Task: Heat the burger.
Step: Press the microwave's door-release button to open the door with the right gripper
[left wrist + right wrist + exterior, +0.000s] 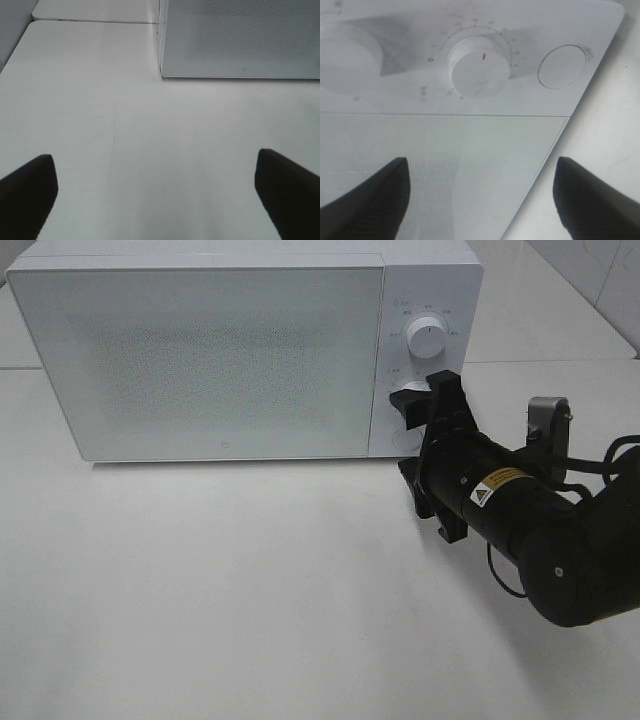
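Presently, exterior high view: one white microwave (pixel 200 350) on a white table (pixel 250 590), its frosted door (pixel 210 360) shut. The upper dial (pixel 428 340) is clear. The lower dial (pixel 408 400) has the right gripper (pixel 412 438) just in front of it, arm reaching in from the right. The burger shows nowhere on the table. It is presumably behind the door, though the frosting hides any proof. Left wrist view: the left gripper (pixel 155 170) has its fingers spread wide with nothing between them, over bare table, with a microwave corner ahead. Right wrist view: the right gripper's fingers are parted and empty, short of the control panel. The lower dial with its red mark lies ahead of them, and a round button (pixel 562 66) sits beside it. Progress, as judged: loading and closing appear done. The dial step is in hand or just finished, but its setting cannot be read. Heating itself, and retrieval, remain.
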